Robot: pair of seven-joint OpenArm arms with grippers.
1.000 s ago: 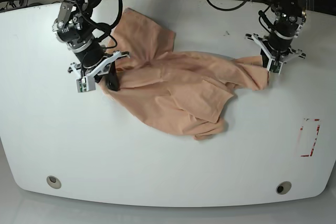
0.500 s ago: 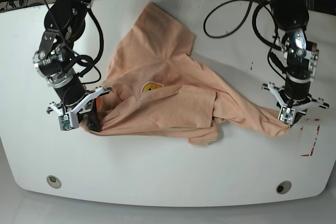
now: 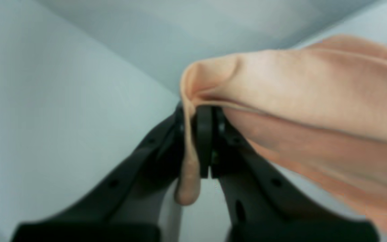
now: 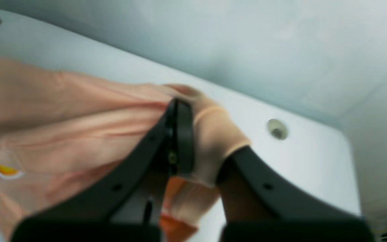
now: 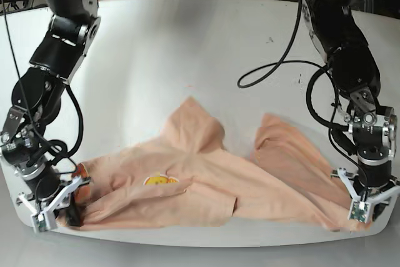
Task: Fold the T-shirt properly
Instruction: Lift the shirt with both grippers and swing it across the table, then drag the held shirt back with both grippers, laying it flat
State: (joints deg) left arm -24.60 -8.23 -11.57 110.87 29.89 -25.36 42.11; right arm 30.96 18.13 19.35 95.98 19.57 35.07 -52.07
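The peach T-shirt point(image 5: 206, 186) hangs stretched above the front of the white table point(image 5: 187, 48), its yellow smiley print point(image 5: 161, 181) facing up. My left gripper point(image 5: 359, 212) is at the shirt's right end in the base view, shut on a bunched edge of the T-shirt point(image 3: 297, 87); the left gripper point(image 3: 202, 116) shows fabric pinched between its black fingers. My right gripper point(image 5: 67, 212) is at the other end, and the right gripper point(image 4: 184, 114) is shut on a fold of the T-shirt point(image 4: 79, 127), with the smiley print point(image 4: 7, 169) at lower left.
Both grippers are in the air close to the table's front edge point(image 5: 200, 241). A black cable point(image 5: 275, 70) loops over the table behind the left arm. A round hole point(image 4: 276, 129) in the tabletop lies just beyond the right gripper. More cables run behind the table's back edge.
Both grippers have pulled the T-shirt from the back and middle of the table toward its front edge and spread apart. The shirt now hangs wider and flatter, print up.
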